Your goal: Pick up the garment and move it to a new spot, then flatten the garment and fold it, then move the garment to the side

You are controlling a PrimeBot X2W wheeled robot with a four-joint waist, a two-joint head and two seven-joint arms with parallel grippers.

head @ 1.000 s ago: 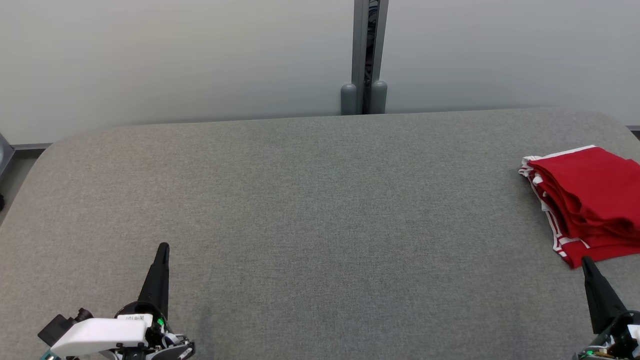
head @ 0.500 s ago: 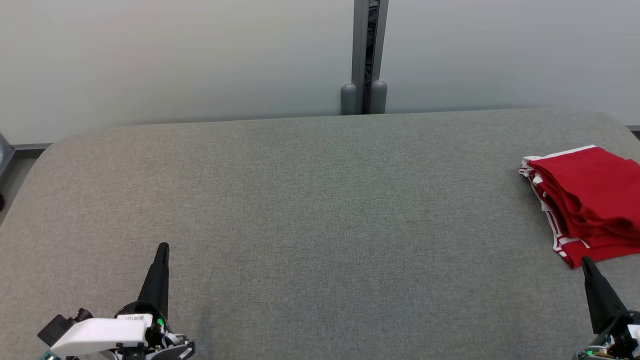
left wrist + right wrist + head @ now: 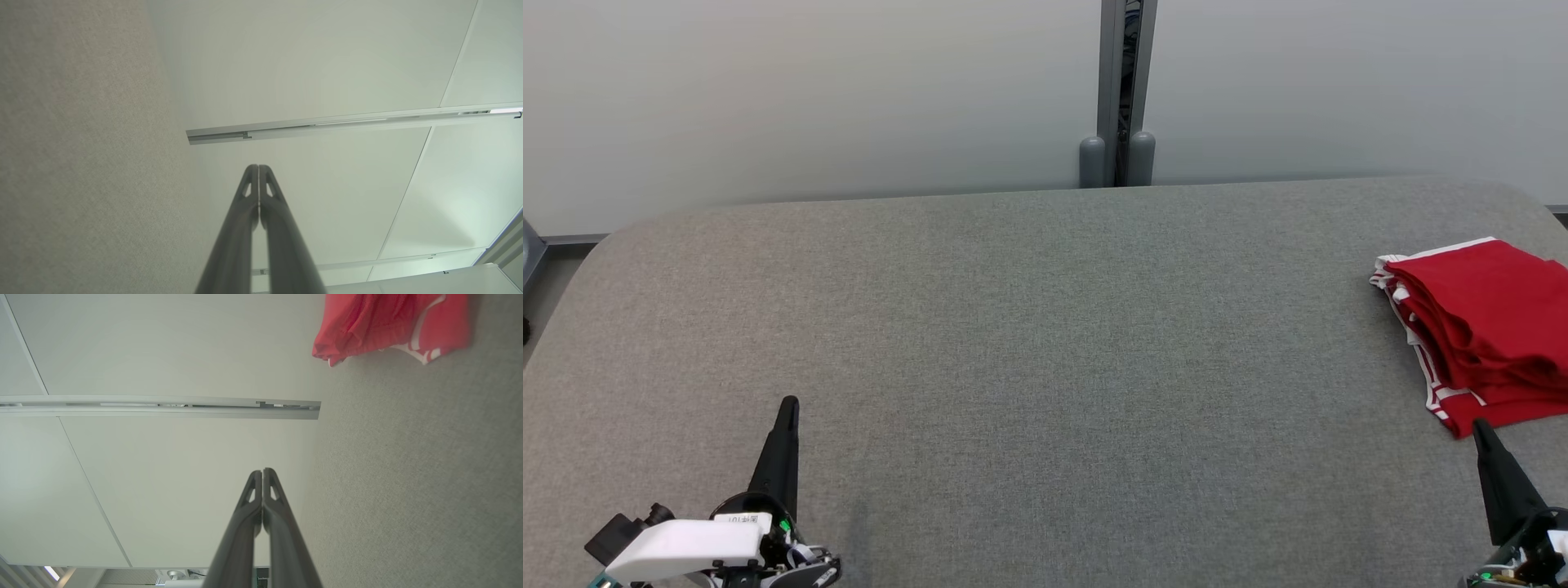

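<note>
The garment is red with white stripes and lies folded in a stack at the right edge of the grey table. In the right wrist view the garment sits at the top right. My left gripper is shut and empty at the lower left, far from the garment. Its tips meet in the left wrist view. My right gripper is shut and empty at the lower right, its tip just in front of the garment's near corner, not touching it. The right wrist view shows it shut.
A pale wall with a grey vertical post stands behind the table. The table's far corners are rounded, and a strip of floor shows at the far left.
</note>
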